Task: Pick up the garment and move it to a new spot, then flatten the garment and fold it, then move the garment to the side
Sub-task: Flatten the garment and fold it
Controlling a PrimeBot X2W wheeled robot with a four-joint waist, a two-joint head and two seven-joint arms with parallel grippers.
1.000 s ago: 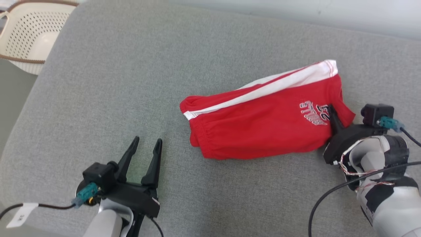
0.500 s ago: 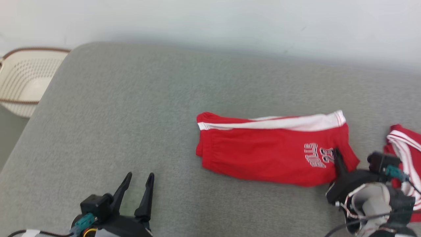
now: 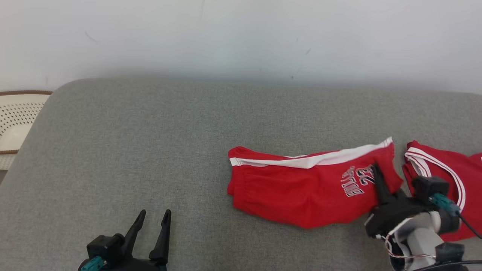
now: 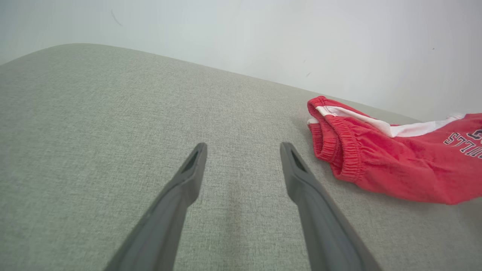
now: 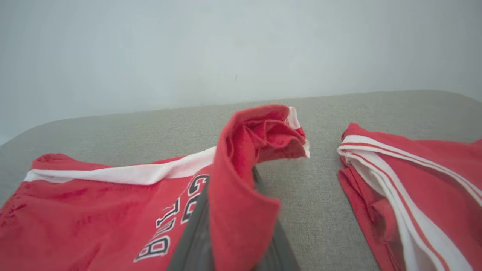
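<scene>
red shorts, folded double, white side stripe along far edge, lettering near right end. Lying lengthwise left-right on grey cushion, right of centre; right hem corner bunched and lifted.

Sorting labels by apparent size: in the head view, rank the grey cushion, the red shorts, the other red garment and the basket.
1. grey cushion
2. red shorts
3. other red garment and basket: both cropped by the frame, so unranked

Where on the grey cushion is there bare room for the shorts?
Free: the stretch between basket and shorts, ahead of the left gripper. Crowded: the right end, with the right gripper and second red garment.
</scene>
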